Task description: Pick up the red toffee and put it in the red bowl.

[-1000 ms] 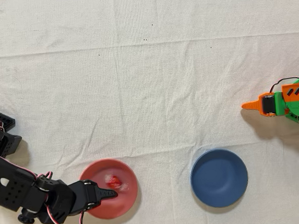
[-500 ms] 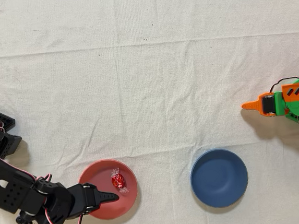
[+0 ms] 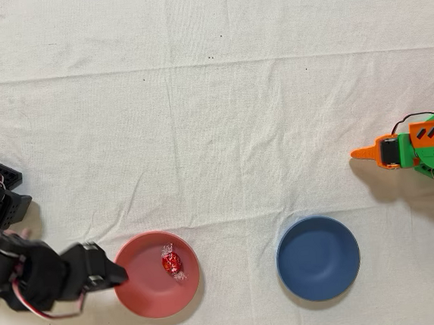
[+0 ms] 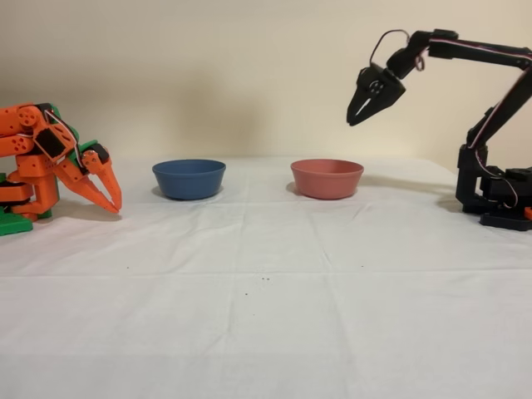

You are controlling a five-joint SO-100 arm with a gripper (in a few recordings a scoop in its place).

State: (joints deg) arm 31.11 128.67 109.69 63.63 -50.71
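Overhead cam looks straight down on the whole cloth, side cam sits low at its 12 o'clock edge facing 6, both catching the red bowl (image 3: 157,273) (image 4: 327,178) and blue bowl (image 3: 318,258) (image 4: 189,178).

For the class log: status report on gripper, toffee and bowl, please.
Gripper raised above the red bowl, holding nothing; jaws look nearly closed. Red toffee lies inside that bowl. Nothing in the way; blue bowl stands apart.

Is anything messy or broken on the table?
Nothing stands out. The red toffee lies inside the red bowl, the blue bowl sits upright and empty, and the gripper hangs above, holding nothing.
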